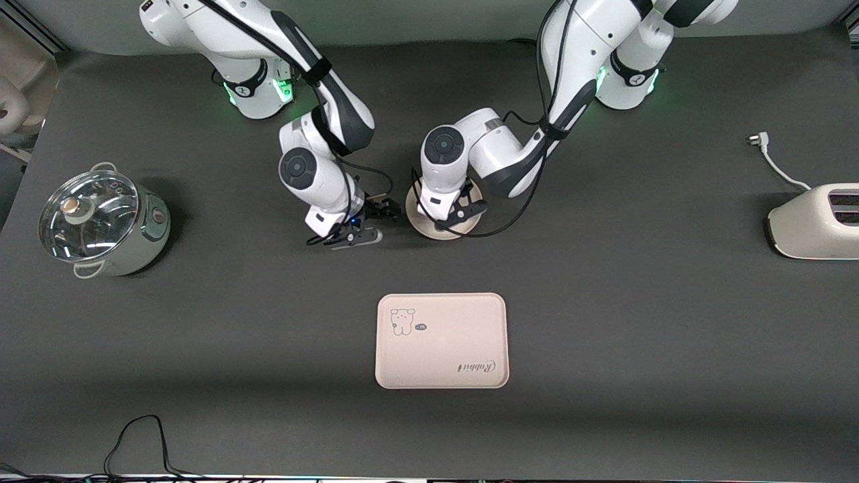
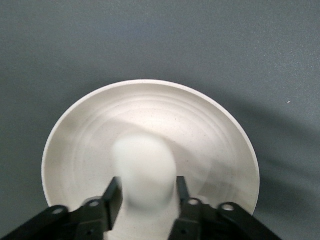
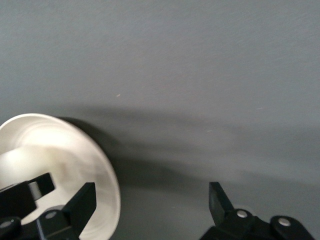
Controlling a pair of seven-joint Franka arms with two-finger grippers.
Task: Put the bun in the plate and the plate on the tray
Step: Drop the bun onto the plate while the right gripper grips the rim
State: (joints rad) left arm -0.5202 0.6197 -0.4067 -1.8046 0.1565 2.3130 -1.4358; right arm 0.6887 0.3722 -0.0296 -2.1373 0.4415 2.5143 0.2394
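Bun [image 2: 144, 170] first: it sits between the left gripper [image 2: 146, 194] fingers, right over the middle of the plate [image 2: 200, 125], the two black fingers [image 2: 114, 196] parting from its sides. Whether it touches the dish floor yet, I can't say from here. Over on the dark bench [image 1: 604, 302] the plate [image 1: 429, 231] lies between the two wrists, largely covered by the left arm, and the tray [image 1: 456, 349] with its little bear drawing lies well apart from it, nearer the front camera and bare. Right gripper [image 1: 359, 228] hangs low just beside the plate, toward the right arm's end of the bench, fingers spread wide with nothing between them; its own camera catches the plate's rim [image 3: 107, 175] at one finger. Looks to me like the bun is being let go into the dish, with the carry to the tray still to come. That bun reads as soft and light, so a gentle squeeze across its narrow middle should do, and too much would dent it. The plate looks stiff, smooth and likely slippery; the raised rim is the only place to pinch it, and it must be kept level or the bun will roll. A glass-lidded pot [image 1: 104, 221] and a toaster [image 1: 815, 225] stand at the bench ends, out of the way.
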